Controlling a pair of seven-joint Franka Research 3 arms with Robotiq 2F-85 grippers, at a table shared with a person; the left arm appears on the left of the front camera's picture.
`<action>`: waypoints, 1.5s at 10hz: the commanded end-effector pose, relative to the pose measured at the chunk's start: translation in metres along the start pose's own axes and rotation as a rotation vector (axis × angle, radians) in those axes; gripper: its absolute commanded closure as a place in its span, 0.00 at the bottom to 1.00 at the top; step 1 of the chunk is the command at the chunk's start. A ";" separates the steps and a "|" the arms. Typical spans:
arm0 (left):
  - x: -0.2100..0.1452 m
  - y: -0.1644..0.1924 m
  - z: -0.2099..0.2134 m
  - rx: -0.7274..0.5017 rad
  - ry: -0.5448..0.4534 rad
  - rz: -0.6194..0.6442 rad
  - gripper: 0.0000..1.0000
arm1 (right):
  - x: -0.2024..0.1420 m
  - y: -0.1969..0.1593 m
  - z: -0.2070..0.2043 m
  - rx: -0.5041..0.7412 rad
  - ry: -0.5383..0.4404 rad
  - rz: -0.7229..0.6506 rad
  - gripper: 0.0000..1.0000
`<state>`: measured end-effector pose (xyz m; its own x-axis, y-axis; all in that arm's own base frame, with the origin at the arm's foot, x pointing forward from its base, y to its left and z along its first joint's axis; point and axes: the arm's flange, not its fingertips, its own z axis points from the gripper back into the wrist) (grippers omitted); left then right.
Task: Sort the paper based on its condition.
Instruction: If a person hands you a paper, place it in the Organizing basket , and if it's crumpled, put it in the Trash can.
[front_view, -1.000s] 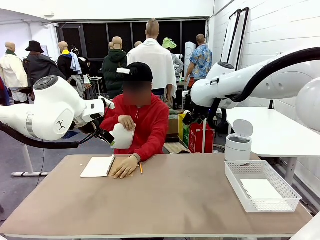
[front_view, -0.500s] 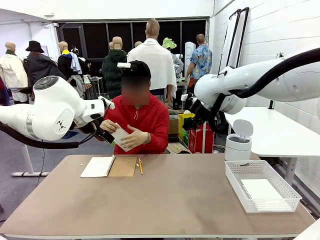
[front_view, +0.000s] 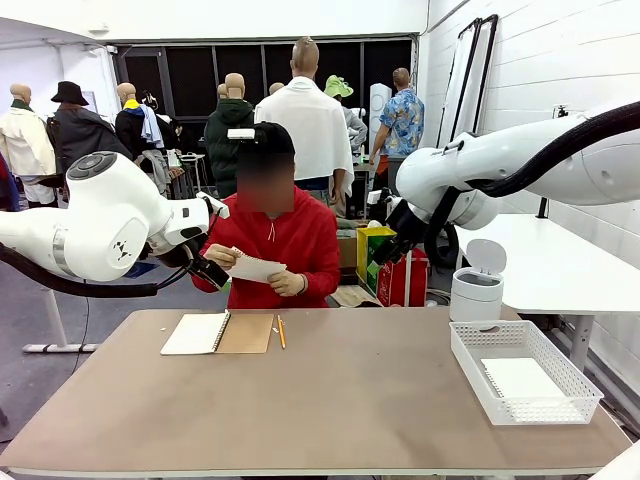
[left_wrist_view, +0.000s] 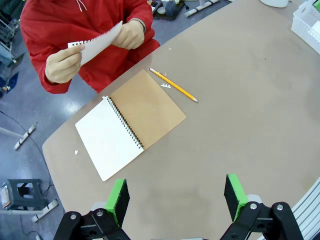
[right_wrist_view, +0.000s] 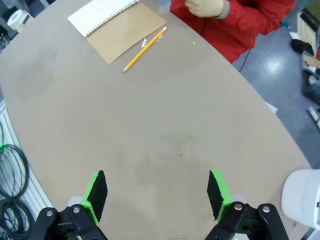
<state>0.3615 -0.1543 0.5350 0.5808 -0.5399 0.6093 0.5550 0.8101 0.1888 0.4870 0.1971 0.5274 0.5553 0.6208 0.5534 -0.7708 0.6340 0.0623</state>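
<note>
Currently, torn paper sheet (left_wrist_view: 97, 42) is hanging in the person's hands beyond the spiral notebook (left_wrist_view: 129, 129), well apart from both spread, empty grippers: left gripper (left_wrist_view: 176, 196), right gripper (right_wrist_view: 156, 196).

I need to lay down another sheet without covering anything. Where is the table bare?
The broad middle of the table is bare, between the pencil beside the open notebook and the white basket. The near edge is free too. The far left by the notebook is crowded.
</note>
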 end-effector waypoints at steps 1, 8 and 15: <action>-0.001 0.001 0.000 -0.001 0.003 0.002 0.00 | 0.002 0.000 -0.002 0.002 0.001 0.001 0.00; -0.001 0.001 0.000 -0.001 0.003 0.002 0.00 | 0.002 0.000 -0.002 0.002 0.001 0.001 0.00; -0.001 0.001 0.000 -0.001 0.003 0.002 0.00 | 0.000 0.001 -0.001 0.002 0.001 0.001 0.00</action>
<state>0.3615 -0.1543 0.5350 0.5808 -0.5399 0.6093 0.5550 0.8101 0.1888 0.4868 0.1981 0.5271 0.5544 0.6219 0.5530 -0.7722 0.6323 0.0631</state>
